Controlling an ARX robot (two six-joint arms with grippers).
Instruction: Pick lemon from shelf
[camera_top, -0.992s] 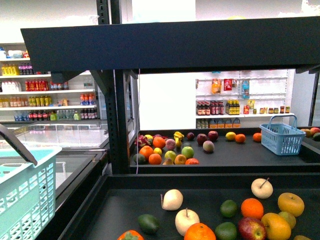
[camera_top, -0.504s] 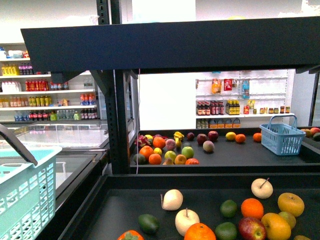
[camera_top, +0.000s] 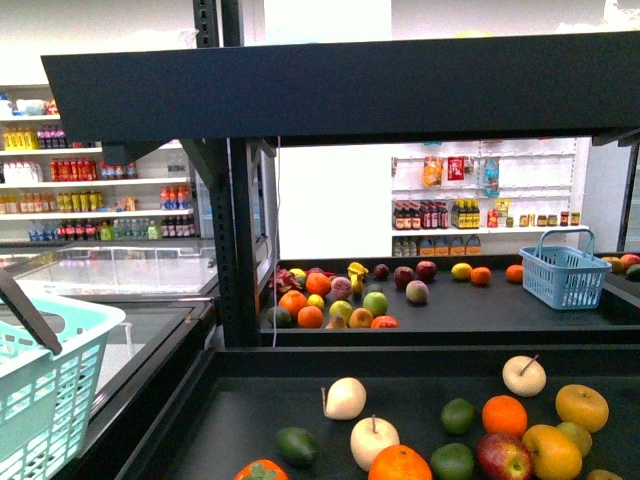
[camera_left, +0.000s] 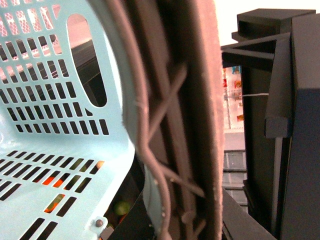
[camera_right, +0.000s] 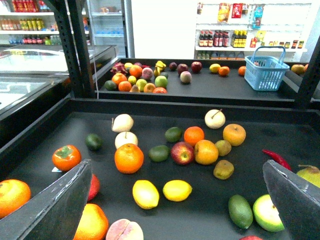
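Observation:
Two bright yellow lemons lie side by side on the shelf's dark lower tray: one lemon with a tapered tip, the other lemon just beside it. My right gripper hangs open above that tray, its two dark fingers wide apart, with both lemons between and below them. The front view cuts off before the lemons. My left gripper is shut on the dark handle of a pale turquoise basket, held left of the black shelf frame.
Oranges, a red apple, avocados, a halved green fruit and a red chilli crowd the tray around the lemons. A blue basket and more fruit sit on the farther tray. White shelves of bottles stand behind.
In the front view the turquoise basket has shifted left and dropped a little, with its rim more tilted. The fruit and shelf look the same.

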